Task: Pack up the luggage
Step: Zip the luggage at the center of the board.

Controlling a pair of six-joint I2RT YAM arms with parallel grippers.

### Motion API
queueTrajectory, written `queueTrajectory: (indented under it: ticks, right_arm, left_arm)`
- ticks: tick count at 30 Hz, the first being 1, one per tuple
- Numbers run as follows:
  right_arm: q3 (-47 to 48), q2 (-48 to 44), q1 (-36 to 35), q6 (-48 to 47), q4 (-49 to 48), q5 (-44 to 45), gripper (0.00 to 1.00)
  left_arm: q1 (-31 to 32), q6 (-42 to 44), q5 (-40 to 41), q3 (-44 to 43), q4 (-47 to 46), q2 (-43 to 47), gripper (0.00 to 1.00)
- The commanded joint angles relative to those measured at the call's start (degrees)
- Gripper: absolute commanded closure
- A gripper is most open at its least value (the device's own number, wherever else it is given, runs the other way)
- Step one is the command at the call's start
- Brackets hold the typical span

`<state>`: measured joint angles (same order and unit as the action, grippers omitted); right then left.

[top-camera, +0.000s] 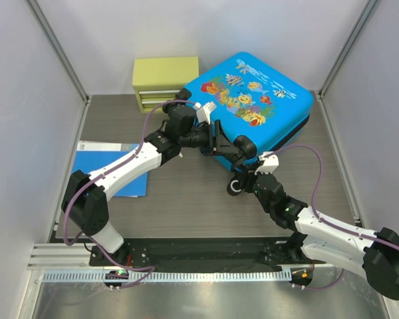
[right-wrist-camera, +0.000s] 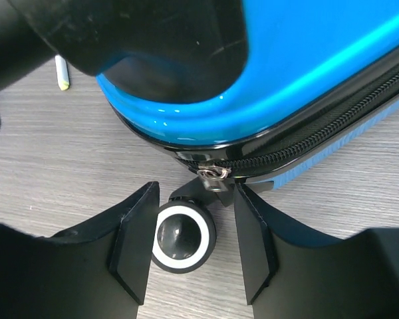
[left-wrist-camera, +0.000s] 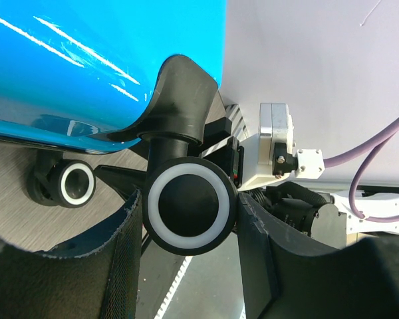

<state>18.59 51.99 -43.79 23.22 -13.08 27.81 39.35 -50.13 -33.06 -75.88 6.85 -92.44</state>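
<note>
Both tools are working at the wheeled end of the luggage [top-camera: 253, 100]. My left tool [left-wrist-camera: 189, 199] is gripping at a middling width, its two pads pressing against either side of a black castor wheel [left-wrist-camera: 189, 222] with a white ring, just under the blue shell's corner. I am reaching that arm in from the left, crossing above the right part of a flat blue folder [top-camera: 113, 169] that is lying on the surface [top-camera: 186, 212] near the left wall. Behind the arm, a yellow-green drawer box [top-camera: 163, 83] is sitting against the back wall, just beside the luggage.

The luggage itself is lying flat and closed, its fish-and-coral print facing up. It is filling the far middle-right of the surface, with its wheels pointing toward me. In my left wrist view a farther wheel [left-wrist-camera: 70, 185] is showing down by the surface, beyond the one I am holding.

My right tool [right-wrist-camera: 196, 199] is standing open, jaws spread around a lower wheel [right-wrist-camera: 183, 238] and the metal zipper pull [right-wrist-camera: 216, 175] and closing on neither. Its left pad is sitting right at the wheel, while its right pad is leaving a clear gap. Above them the zipper [right-wrist-camera: 319, 143] is running shut along the dark seam.
</note>
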Motion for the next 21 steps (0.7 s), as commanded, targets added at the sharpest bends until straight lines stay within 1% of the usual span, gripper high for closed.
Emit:
queueTrajectory:
  ticks: [1,4,7,10,13,14,16,17,19,21]
  right_arm:
    - [-0.7,0.2,0.0,0.5,-7.0,5.6,0.46]
    - [-0.3,2.1,0.0,0.2,-9.1,7.7,0.47]
    - [0.5,3.4,0.0,0.0,-10.5,9.2,0.50]
    - [0.7,4.3,0.0,0.2,-12.2,11.5,0.56]
    - [0.9,5.1,-0.1,0.5,-13.1,13.3,0.68]
    - [0.9,5.0,0.0,0.9,-13.4,13.8,0.76]
    - [0.5,4.3,0.0,1.0,-14.1,14.0,0.85]
    - [0.4,3.9,0.0,1.0,-14.0,14.1,0.93]
    - [0.4,2.5,0.0,0.7,-12.7,13.9,0.99]
    - [0.5,0.5,0.0,0.7,-10.7,14.5,0.99]
  left_arm:
    - [-5.8,2.8,10.3,-1.6,-9.5,1.9,1.00]
    - [-5.8,2.8,10.3,-1.8,-9.5,1.8,1.00]
    - [-5.9,2.8,10.0,-2.0,-9.5,1.7,1.00]
    - [-6.0,2.8,10.0,-2.0,-9.4,1.7,1.00]
    - [-6.0,2.8,9.9,-2.0,-9.4,1.6,1.00]
    - [-6.0,2.8,9.9,-2.0,-9.4,1.5,1.00]
    - [-6.0,2.8,9.9,-2.0,-9.4,1.5,1.00]
    - [-6.0,2.8,9.9,-2.0,-9.4,1.5,1.00]
    - [-6.0,2.8,9.8,-2.0,-9.4,1.4,1.00]
    - [-6.1,2.8,9.8,-1.8,-9.5,1.5,1.00]
